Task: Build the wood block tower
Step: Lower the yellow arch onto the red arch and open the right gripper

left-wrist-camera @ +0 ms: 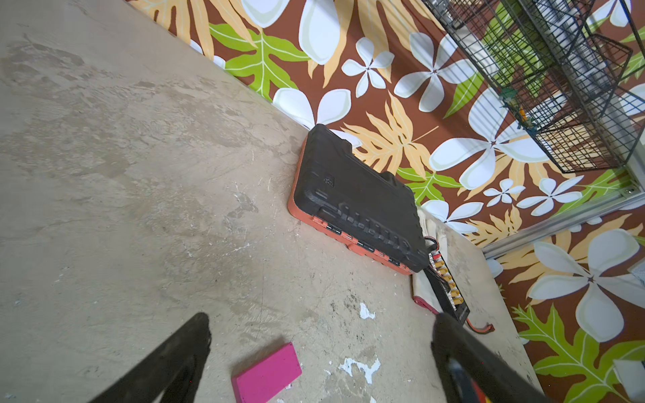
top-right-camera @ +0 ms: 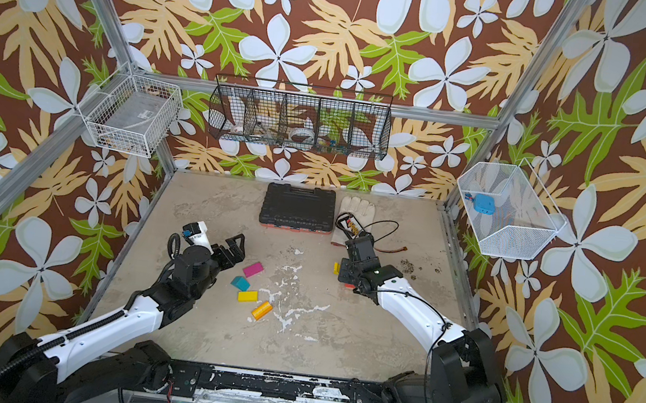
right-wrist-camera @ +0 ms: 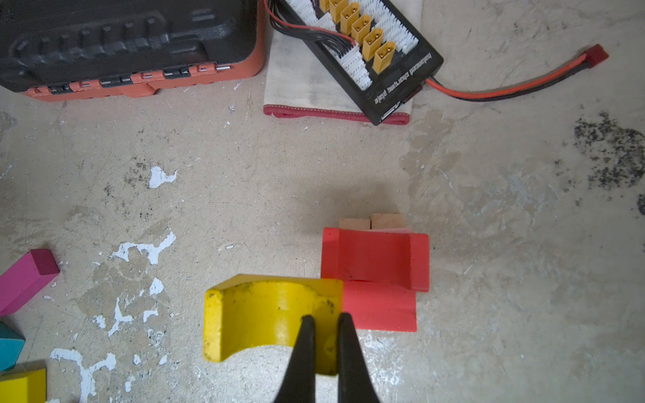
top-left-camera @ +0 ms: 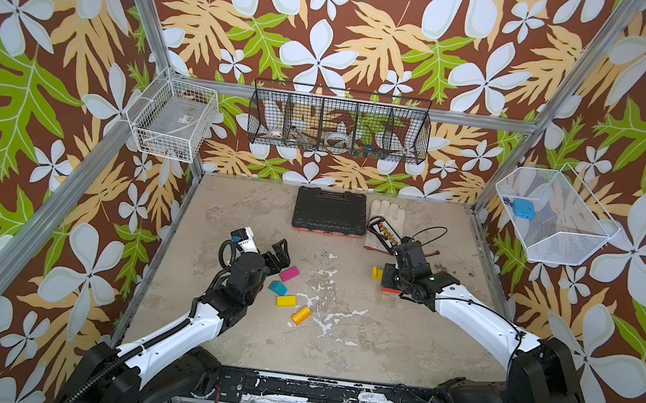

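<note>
Four blocks lie loose on the table (top-left-camera: 338,338) on the left side: a magenta brick (top-left-camera: 289,273), a teal block (top-left-camera: 277,287), a yellow brick (top-left-camera: 286,300) and an orange half-cylinder (top-left-camera: 301,315). They sit close together and none is stacked. The left gripper (left-wrist-camera: 323,324) hovers just beside the magenta brick, with its jaws spread wide and nothing between them.

On the right side the tower (top-left-camera: 386,289) looks barely begun. In the right wrist view a red arch (right-wrist-camera: 375,260) sits over two tan planks (right-wrist-camera: 371,221), whose ends peek out beyond it, and another red piece (right-wrist-camera: 380,307) lies against it. The right gripper (right-wrist-camera: 326,317) is clamped on one leg of a yellow arch (right-wrist-camera: 258,314), holding it right beside the red pieces. That arch is lifted off the table.

By my reading only the base is laid. The yellow arch has yet to be set down, and all four loose blocks remain to be stacked.
</note>
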You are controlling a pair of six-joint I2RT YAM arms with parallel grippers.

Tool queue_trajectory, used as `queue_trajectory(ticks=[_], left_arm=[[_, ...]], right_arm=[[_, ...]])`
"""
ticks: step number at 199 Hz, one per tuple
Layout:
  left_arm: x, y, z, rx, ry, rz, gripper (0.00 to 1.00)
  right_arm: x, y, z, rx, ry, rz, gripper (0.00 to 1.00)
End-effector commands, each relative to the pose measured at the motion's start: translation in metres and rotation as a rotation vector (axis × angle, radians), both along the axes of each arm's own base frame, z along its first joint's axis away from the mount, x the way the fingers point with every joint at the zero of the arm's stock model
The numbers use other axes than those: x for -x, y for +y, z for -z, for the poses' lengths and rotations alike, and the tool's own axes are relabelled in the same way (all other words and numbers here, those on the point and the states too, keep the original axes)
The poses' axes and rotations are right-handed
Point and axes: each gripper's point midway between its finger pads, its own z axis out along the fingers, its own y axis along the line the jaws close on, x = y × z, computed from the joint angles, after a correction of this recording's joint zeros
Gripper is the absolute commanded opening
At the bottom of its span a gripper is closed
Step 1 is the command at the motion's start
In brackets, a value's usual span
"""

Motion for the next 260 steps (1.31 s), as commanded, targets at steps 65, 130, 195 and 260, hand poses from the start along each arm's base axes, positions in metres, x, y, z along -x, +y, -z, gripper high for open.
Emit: queue_trajectory(ticks=[65,130,195,260], left_arm=[[-0.004,-0.009,-0.006,-0.002,-0.015,0.042,1.0],[-0.005,-0.01,-0.004,-0.004,-0.009,0.046,1.0],[-0.005,-0.01,-0.005,-0.004,-0.01,0.044,1.0],[-0.005,-0.01,-0.006,-0.003,-0.01,0.045,1.0]], right_arm=[[-0.004,0.001,0.003,0.001,-0.007,0.008,0.0],[-0.003,-0.003,0.009,0.015,0.008,0.033,0.0],[0.013,-0.02,0.004,0.036,-0.02,0.068,0.0],[0.015,-0.04,0.024,0.005,0.024,0.099,0.0]])
